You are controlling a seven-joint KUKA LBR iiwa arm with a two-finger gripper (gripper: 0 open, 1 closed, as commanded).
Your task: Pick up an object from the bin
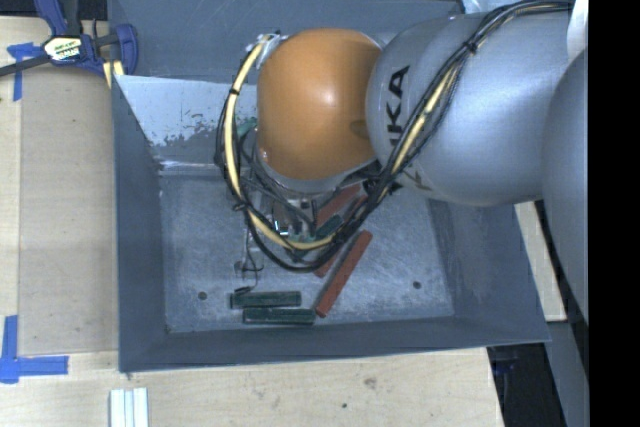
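My gripper [288,215] hangs low over the middle of the bin floor, mostly hidden under the arm's orange cover and cables. A reddish-brown flat stick [343,274] lies slanted just to its right and below, its upper end close to the cables. Another reddish-brown piece [337,203] peeks out from under the cover at the gripper's right. Two dark green flat bars [266,298] [279,316] lie side by side near the bin's front wall, below the gripper.
The arm fills the right and upper part of the bin. Bare grey floor shows at the left and at the front right. The slanted bin walls rise all around.
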